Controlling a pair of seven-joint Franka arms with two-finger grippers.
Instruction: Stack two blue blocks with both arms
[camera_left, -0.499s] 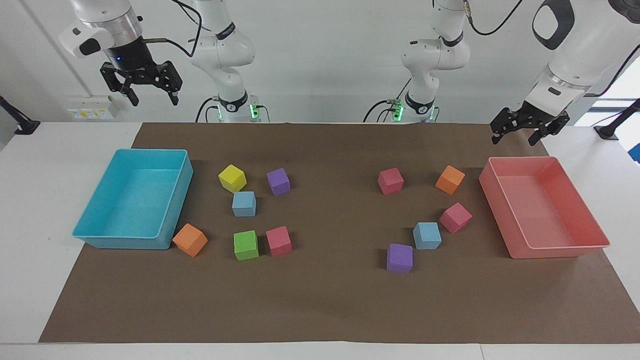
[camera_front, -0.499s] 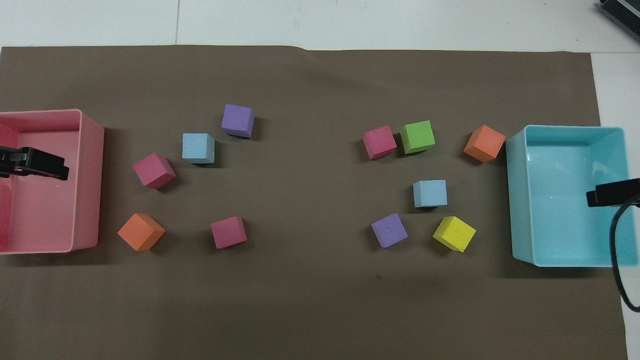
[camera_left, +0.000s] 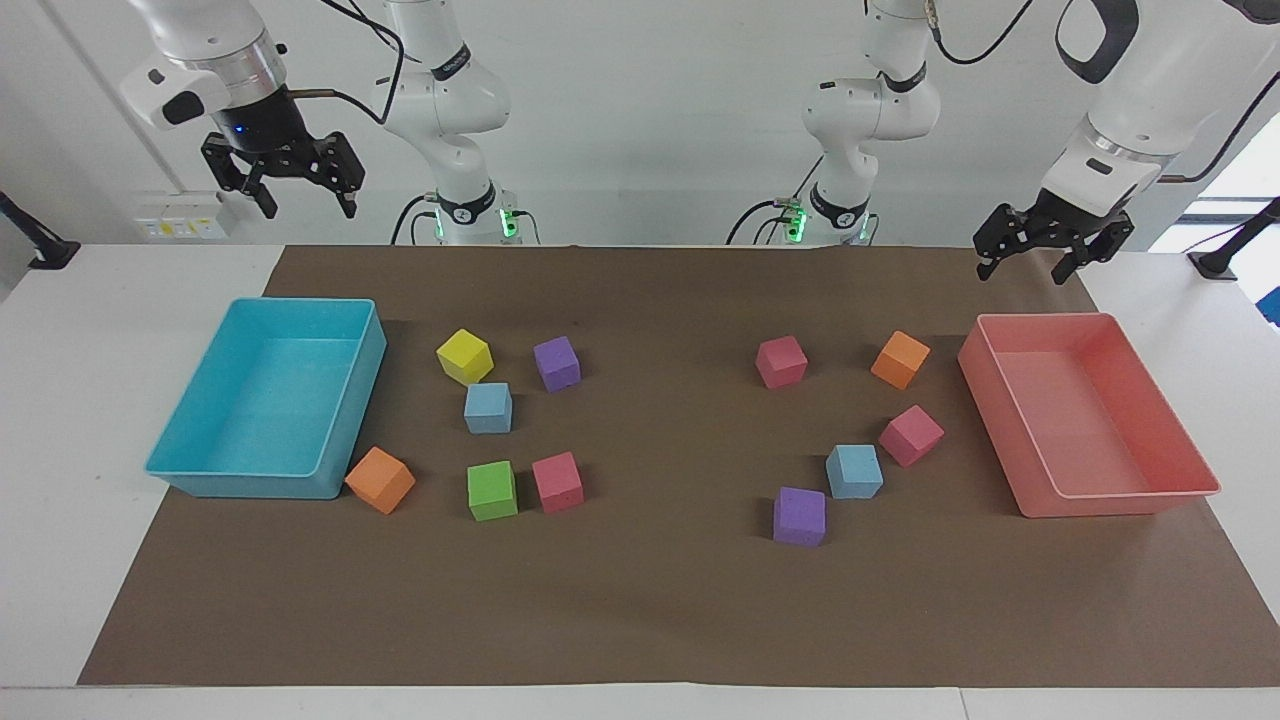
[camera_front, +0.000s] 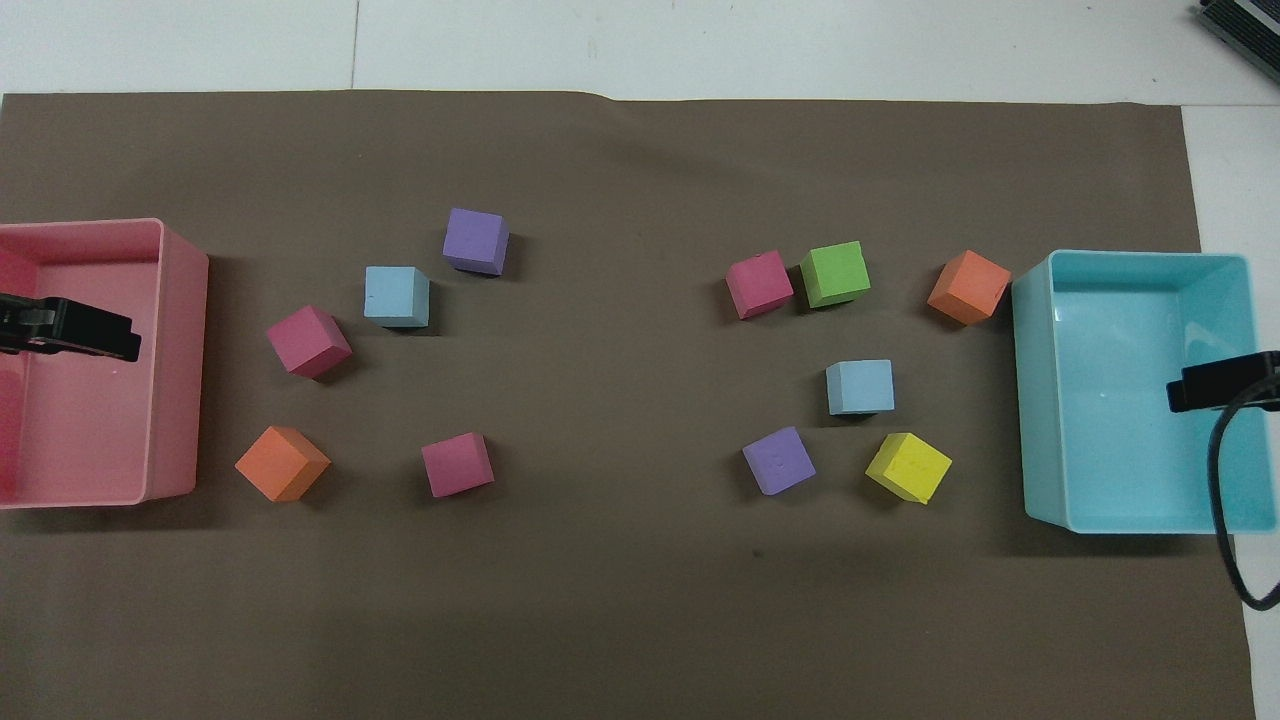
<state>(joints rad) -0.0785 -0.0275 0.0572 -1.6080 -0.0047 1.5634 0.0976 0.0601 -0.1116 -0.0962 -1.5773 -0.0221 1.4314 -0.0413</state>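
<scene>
One blue block (camera_left: 488, 408) (camera_front: 860, 387) lies toward the right arm's end of the table, between a yellow cube (camera_left: 465, 356) and a green cube (camera_left: 492, 490). The other blue block (camera_left: 854, 471) (camera_front: 397, 296) lies toward the left arm's end, beside a purple cube (camera_left: 800, 516) and a pink cube (camera_left: 911, 435). My right gripper (camera_left: 308, 208) hangs open and empty high over the turquoise tray's end of the table. My left gripper (camera_left: 1023, 268) hangs open and empty over the pink tray's end. In the overhead view only one dark finger of each shows.
A turquoise tray (camera_left: 355, 420) (camera_front: 1035, 400) stands at the right arm's end and a pink tray (camera_left: 1000, 420) (camera_front: 185, 360) at the left arm's end. Orange cubes (camera_left: 380, 479) (camera_left: 900, 359), pink cubes (camera_left: 557, 481) (camera_left: 781, 361) and a purple cube (camera_left: 556, 362) lie scattered on the brown mat.
Both grippers have shifted slightly in the air, the left one a little upward. No block has moved.
</scene>
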